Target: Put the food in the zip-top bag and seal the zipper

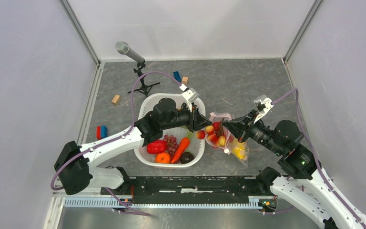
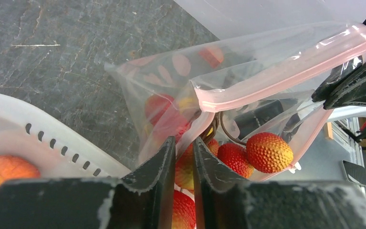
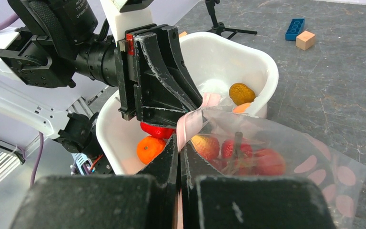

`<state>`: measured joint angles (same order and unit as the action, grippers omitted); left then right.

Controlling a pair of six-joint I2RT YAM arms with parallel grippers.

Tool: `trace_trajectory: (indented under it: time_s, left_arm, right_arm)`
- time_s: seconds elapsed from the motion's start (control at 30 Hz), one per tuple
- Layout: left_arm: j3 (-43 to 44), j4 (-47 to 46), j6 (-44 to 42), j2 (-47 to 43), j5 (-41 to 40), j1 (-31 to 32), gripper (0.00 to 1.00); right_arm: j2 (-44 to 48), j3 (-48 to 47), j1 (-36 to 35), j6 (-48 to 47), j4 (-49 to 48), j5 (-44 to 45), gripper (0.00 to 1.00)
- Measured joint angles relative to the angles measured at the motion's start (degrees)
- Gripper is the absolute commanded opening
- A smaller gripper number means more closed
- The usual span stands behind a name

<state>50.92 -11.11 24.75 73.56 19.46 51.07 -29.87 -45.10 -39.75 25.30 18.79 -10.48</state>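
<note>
The zip-top bag (image 1: pixel 243 157) hangs between the grippers, right of the white basin (image 1: pixel 147 102). My right gripper (image 1: pixel 228 129) is shut on its pink zipper (image 3: pixel 190 125), holding the mouth up. My left gripper (image 1: pixel 199 125) is at the mouth, jaws nearly closed on the pink rim, above a cluster of red bumpy fruits (image 2: pixel 267 152) that sits partly inside the bag. A yellow fruit (image 1: pixel 238 151) lies at the bag's bottom. A red pepper (image 1: pixel 156 146), purple grapes (image 1: pixel 170 141), a carrot (image 1: pixel 181 149) and an orange (image 1: pixel 162 158) lie in the basin.
A microphone on a tripod (image 1: pixel 129 52) stands behind the basin. A blue block (image 1: pixel 177 75) and a wooden block (image 1: pixel 185 79) lie at the back, another wooden block (image 1: pixel 116 98) and a blue-and-red block (image 1: pixel 101 131) at the left. Walls enclose three sides.
</note>
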Motion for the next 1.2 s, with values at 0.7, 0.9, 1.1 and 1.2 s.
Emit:
trace_trajectory:
  time_s: [0.7, 0.9, 1.1, 1.2]
  left_arm:
    - [9.53, 15.54, -4.44, -0.07, -1.16, 0.02, 0.02]
    - [20.52, 28.68, -6.47, -0.13, -0.48, 0.02, 0.02]
    - [22.21, 36.33, -7.56, 0.55, 0.22, 0.02, 0.02]
    - [22.21, 36.11, -7.54, 0.5, 0.24, 0.02, 0.02]
  right_arm:
    - [-1.62, 0.09, -0.02, -0.17, 4.09, 11.06, 0.0]
    - [-6.6, -4.22, -0.04, -2.05, 10.62, 22.75, 0.0]
    - [-7.17, -4.61, -0.15, -4.52, 11.04, 21.68, 0.0]
    - [-4.15, -4.52, -0.17, -4.52, 9.79, 21.33, 0.0]
